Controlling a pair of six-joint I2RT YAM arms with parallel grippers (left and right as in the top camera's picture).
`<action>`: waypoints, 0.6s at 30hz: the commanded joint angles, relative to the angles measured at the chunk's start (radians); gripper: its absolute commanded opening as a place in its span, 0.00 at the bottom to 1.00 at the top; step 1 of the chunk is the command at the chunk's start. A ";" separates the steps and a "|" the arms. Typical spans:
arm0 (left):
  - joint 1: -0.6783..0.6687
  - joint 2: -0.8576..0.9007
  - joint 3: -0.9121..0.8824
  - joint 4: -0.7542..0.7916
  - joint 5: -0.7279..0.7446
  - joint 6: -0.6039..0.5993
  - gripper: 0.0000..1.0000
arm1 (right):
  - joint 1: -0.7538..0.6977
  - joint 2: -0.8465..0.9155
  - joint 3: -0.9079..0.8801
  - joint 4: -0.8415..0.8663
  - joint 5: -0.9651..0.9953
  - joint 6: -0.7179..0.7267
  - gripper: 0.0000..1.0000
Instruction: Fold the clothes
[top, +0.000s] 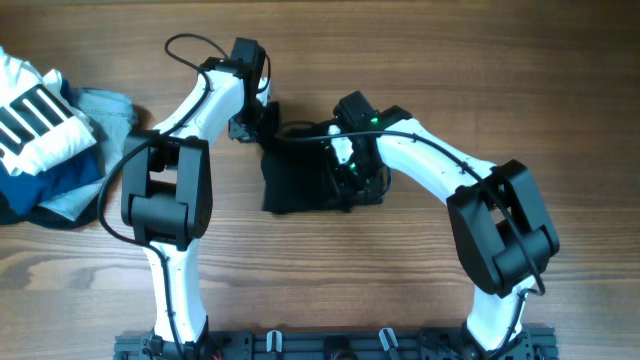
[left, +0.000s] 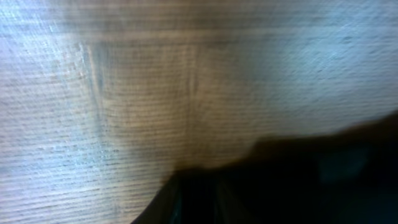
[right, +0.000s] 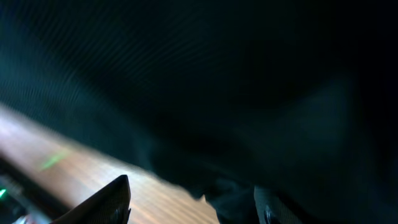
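While the black shirt (top: 295, 180) lies mid-table (top: 400, 290) as a compact dark rectangle, both arms reach onto it. Left gripper (top: 248, 125) sits at the shirt's far-left corner, just at the fabric edge. Its wrist view is blurred: wood grain (left: 155, 93) fills most of the frame and black cloth (left: 280, 186) the bottom. The fingers can't be made out, but the gripper is nearly closed; can't tell whether it has hold of anything.

Right gripper (top: 352, 178) is down on the shirt's right part, over bunched fabric. In the right wrist view the two fingertips (right: 118, 199) stand wide apart at the bottom edge, with black cloth (right: 217, 81) filling the frame above and between them and a strip of wood (right: 93, 171) at lower left. The fingers are spread, not pinched on the cloth; contact with the fabric is unclear.

At the table's left edge, well apart from the shirt, is a pile: a white striped garment (top: 30, 120) on top, light denim (top: 105, 105) behind it, a navy piece (top: 55, 185) beneath. The shirt's logo is not visible.
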 joint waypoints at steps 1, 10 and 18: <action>0.000 0.046 -0.006 -0.167 -0.021 0.016 0.16 | -0.091 0.010 -0.005 0.003 0.334 0.093 0.65; -0.018 -0.100 0.000 -0.365 0.148 -0.057 0.04 | -0.199 -0.097 0.049 0.027 0.386 -0.094 0.66; -0.031 -0.168 -0.002 0.221 0.165 -0.057 0.26 | -0.199 -0.285 0.033 -0.013 0.410 0.089 0.68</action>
